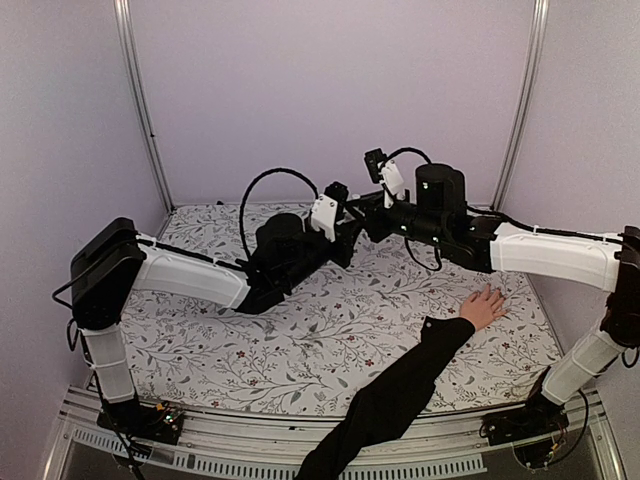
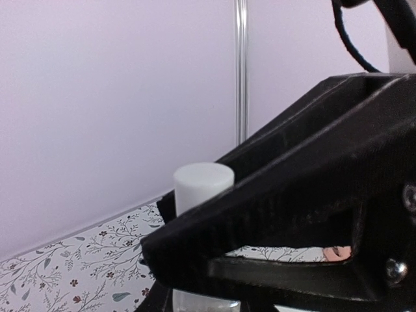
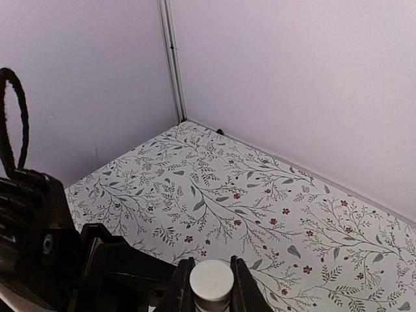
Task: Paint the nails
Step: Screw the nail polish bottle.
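A light-skinned hand [image 1: 485,305] with a long black sleeve [image 1: 400,395] lies flat on the right of the table, fingers spread. Its nails are too small to make out. Above the middle rear of the table both grippers meet on a small pale bottle [image 2: 205,302]. My left gripper [image 1: 343,238] is shut on the bottle's translucent body, which shows at the bottom of the left wrist view. My right gripper [image 3: 212,289] is shut on the bottle's white cap [image 3: 211,279], one finger on each side. The cap [image 2: 203,185] also rises behind a black right finger [image 2: 292,195].
The floral cloth [image 1: 330,330] covers the table, with lilac walls on three sides and metal posts [image 1: 140,100] in the rear corners. The sleeve crosses the near right part of the table. Both arms span the rear half.
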`<state>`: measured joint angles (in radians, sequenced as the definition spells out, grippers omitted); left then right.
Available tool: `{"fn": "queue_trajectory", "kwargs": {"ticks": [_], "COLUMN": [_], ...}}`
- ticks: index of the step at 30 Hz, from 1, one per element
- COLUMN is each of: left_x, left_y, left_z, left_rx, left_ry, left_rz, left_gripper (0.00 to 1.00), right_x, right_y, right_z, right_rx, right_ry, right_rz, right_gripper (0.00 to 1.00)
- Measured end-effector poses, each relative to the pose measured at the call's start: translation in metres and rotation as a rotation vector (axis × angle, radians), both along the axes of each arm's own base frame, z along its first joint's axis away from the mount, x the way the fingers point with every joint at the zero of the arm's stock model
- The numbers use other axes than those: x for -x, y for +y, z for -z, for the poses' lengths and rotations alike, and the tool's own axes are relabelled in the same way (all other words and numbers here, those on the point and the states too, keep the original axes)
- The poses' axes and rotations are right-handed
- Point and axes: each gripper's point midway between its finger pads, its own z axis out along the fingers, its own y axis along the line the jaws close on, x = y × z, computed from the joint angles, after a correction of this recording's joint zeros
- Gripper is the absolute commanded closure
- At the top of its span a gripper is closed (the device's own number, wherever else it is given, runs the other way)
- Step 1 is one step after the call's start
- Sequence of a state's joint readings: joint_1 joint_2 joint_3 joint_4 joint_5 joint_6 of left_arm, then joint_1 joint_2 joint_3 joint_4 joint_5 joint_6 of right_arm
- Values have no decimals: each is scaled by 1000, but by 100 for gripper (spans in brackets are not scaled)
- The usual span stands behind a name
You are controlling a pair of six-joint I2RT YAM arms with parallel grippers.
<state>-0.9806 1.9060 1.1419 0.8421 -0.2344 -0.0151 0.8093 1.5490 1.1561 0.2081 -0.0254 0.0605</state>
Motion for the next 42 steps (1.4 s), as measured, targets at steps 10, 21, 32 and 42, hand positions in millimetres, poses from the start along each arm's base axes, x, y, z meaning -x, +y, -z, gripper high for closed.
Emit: {"fn": "queue_trajectory", "kwargs": {"ticks": [10, 21, 32, 42], "left_x": [5, 36, 58, 67], "left_y": [-3, -11, -21, -25], "left_z": [1, 11, -1, -1], "left_rx": [-8, -17, 22, 25], "left_ry": [-14, -24, -54, -59], "left_rz": [28, 189, 334, 391], "left_gripper": [100, 100, 100, 100], "right_x": [-2, 33, 80, 78], "right_y": [-4, -30, -22, -21], "right_z": [-1, -28, -25, -12], "right_rx": [13, -15, 17, 49], "right_ry": [-9, -75, -124, -127], "right_rz": [29, -206, -546, -577], "right_gripper": [48, 33, 47, 92]}}
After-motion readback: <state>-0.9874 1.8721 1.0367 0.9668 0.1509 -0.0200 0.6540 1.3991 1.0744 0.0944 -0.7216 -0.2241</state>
